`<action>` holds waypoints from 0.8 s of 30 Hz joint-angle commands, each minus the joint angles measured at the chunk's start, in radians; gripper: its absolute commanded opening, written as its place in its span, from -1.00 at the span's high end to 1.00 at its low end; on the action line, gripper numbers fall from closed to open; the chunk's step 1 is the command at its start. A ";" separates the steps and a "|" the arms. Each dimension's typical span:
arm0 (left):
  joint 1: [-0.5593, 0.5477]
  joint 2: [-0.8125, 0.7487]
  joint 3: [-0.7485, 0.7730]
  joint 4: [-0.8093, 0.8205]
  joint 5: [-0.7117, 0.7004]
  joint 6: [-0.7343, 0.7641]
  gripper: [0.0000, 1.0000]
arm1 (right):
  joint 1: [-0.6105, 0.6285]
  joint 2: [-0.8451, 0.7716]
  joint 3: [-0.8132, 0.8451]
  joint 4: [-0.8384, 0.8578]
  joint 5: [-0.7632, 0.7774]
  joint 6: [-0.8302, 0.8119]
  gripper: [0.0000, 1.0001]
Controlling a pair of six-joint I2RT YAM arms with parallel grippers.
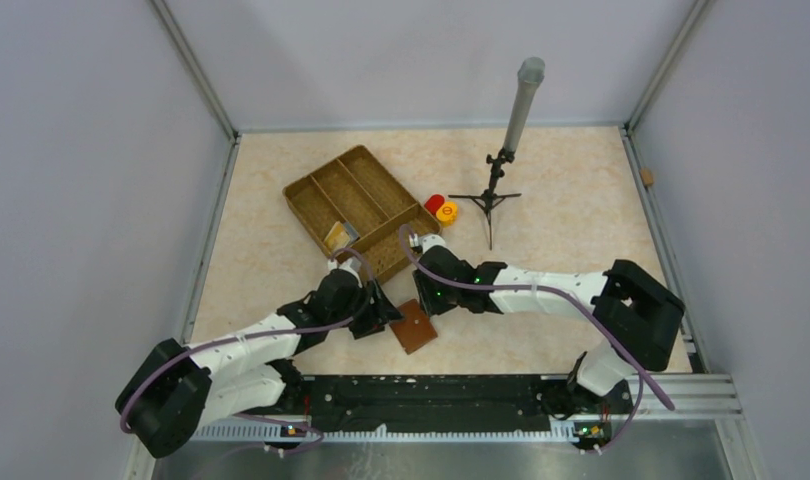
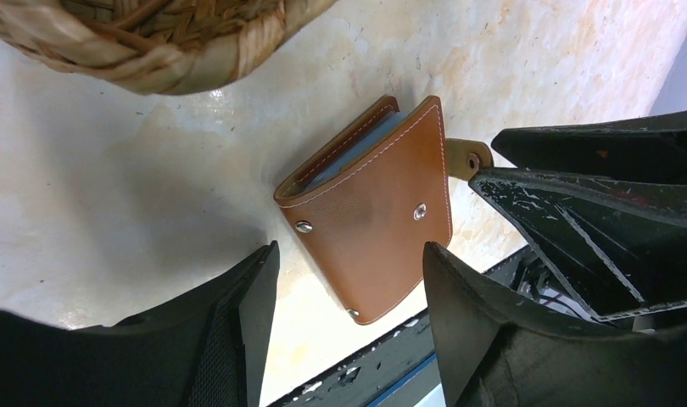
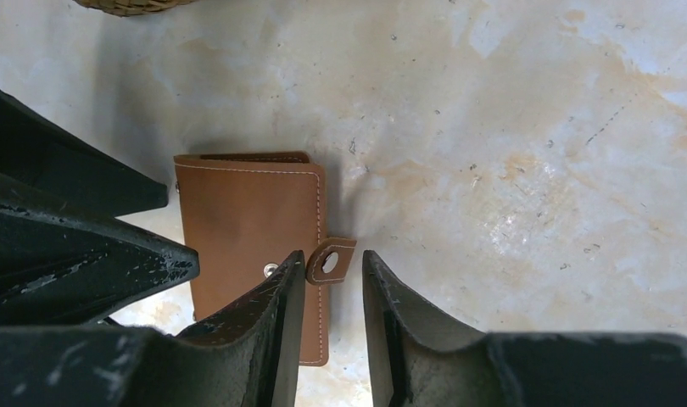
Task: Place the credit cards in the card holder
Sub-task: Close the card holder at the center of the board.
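Observation:
The card holder (image 1: 414, 325), a brown folded wallet, lies flat on the table near the front edge. In the left wrist view the card holder (image 2: 374, 208) shows a pale blue layer between its covers. My left gripper (image 2: 350, 254) is open, hovering at the holder's left corner. My right gripper (image 3: 333, 256) has its jaws narrowly apart on either side of the holder's clasp tab (image 3: 330, 261), with a gap still showing on the right of the tab. The holder's cover (image 3: 247, 212) lies left of those jaws. Credit cards (image 1: 339, 237), yellowish and pale, rest in the wicker tray's near corner.
The divided wicker tray (image 1: 326, 178) stands just behind both grippers, its rim (image 2: 153, 51) close above the left one. Red (image 1: 434, 203) and orange (image 1: 447, 212) caps and a small tripod stand (image 1: 494, 190) sit at the back right. A black rail (image 1: 481, 390) runs along the near edge.

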 commanded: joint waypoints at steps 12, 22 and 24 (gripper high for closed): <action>-0.064 0.076 0.051 -0.178 -0.138 0.016 -0.35 | 0.021 0.007 0.057 -0.021 0.019 -0.011 1.00; -0.144 0.235 0.138 -0.220 -0.244 0.010 -0.21 | 0.046 -0.004 0.003 0.045 -0.071 -0.032 1.00; -0.158 0.270 0.157 -0.242 -0.262 0.012 -0.16 | 0.051 -0.003 -0.003 0.051 -0.076 -0.036 1.00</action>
